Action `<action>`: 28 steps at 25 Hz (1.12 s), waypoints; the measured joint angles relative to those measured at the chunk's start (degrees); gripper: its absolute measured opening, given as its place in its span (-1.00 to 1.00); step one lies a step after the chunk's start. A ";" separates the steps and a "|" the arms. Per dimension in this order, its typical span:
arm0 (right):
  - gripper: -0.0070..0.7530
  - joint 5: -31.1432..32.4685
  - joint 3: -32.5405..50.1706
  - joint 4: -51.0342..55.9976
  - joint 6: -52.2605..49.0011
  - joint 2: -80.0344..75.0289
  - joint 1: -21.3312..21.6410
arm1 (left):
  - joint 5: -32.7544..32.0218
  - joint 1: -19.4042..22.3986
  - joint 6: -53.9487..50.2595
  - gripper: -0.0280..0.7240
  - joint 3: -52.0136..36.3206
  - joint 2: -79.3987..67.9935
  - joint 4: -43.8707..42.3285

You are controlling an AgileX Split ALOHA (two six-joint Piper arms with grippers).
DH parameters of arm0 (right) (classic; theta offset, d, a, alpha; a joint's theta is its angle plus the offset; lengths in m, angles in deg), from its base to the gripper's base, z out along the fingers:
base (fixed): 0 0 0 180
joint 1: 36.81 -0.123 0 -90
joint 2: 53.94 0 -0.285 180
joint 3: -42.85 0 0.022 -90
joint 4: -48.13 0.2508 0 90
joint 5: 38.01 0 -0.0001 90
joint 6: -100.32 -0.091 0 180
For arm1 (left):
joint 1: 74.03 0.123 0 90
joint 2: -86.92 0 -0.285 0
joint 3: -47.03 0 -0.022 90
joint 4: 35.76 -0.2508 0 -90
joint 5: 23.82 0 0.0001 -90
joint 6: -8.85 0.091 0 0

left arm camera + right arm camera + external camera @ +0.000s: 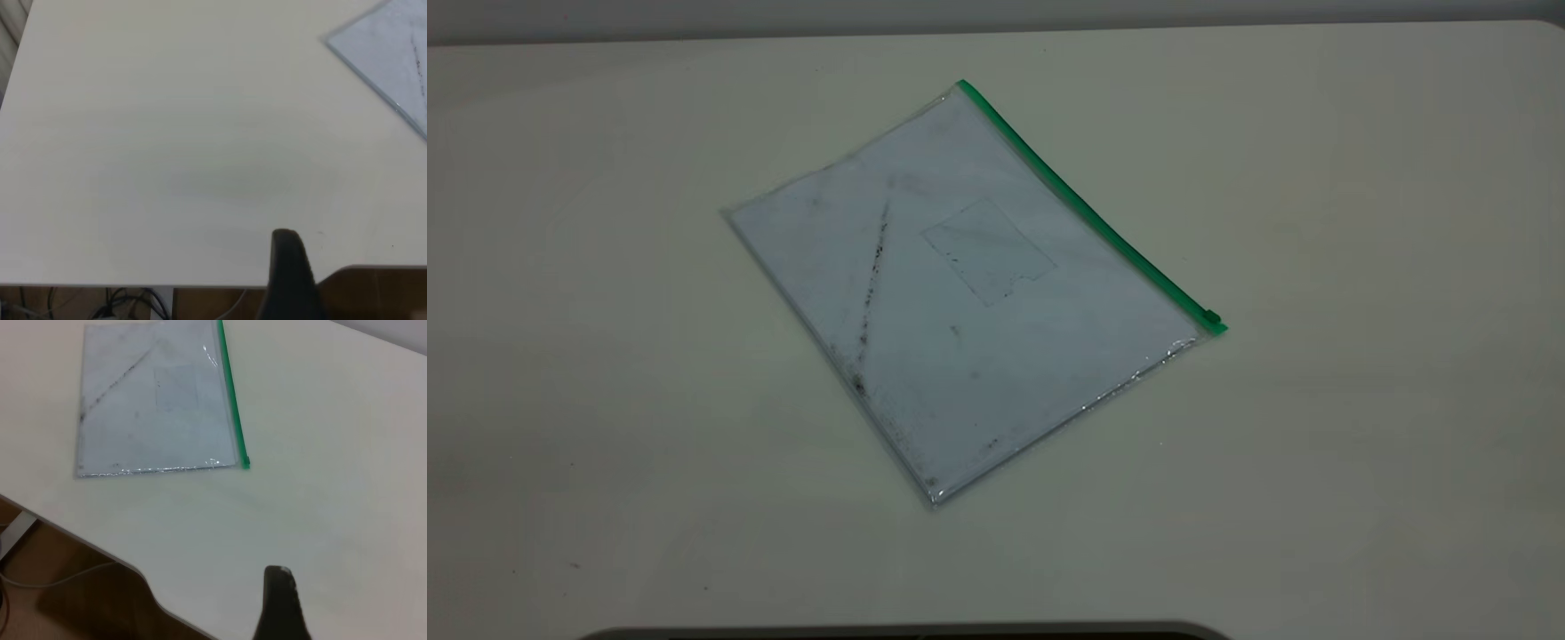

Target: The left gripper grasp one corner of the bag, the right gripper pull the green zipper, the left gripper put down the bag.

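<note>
Your bag (969,293) lies flat mid-worktop (1360,444), the slider (1213,317) at the zipper's (1085,209) near right end. Neither claw touches it; their openings can't be told. This fits either before grasping or after putting down.

No readable text, label, brand, number or sign appears in any view. The bag (969,293) carries only dark smudges and a faint blank rectangle at its middle, with no lettering on it. Its green zipper (1089,209) is plain. The table (1360,444) bears no markings.
</note>
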 joint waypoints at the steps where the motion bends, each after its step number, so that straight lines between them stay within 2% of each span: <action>1: 0.54 0.00 0.00 0.00 0.00 0.00 0.00 | 0.00 0.00 0.00 0.60 0.00 0.00 0.00; 9: 0.54 0.00 0.00 0.00 0.00 0.00 0.39 | 0.00 0.00 0.00 0.60 0.00 0.00 0.00; 12: 0.54 0.00 0.00 0.13 0.00 0.00 4.57 | 0.00 0.00 0.00 0.60 0.00 0.00 0.00; 17: 0.54 0.00 0.00 -0.51 0.00 0.00 16.97 | 0.00 0.00 0.00 0.60 0.00 0.00 0.00; 19: 0.54 0.00 0.00 -0.90 -0.34 0.00 20.27 | 0.00 0.00 0.00 0.60 0.00 0.00 0.00; 21: 0.54 0.00 0.00 -1.34 -0.46 0.00 21.91 | 0.00 0.00 0.00 0.60 0.00 0.00 0.00; 28: 0.54 0.00 0.00 -3.80 -3.46 0.00 22.32 | 0.00 0.00 0.00 0.60 0.00 0.00 0.00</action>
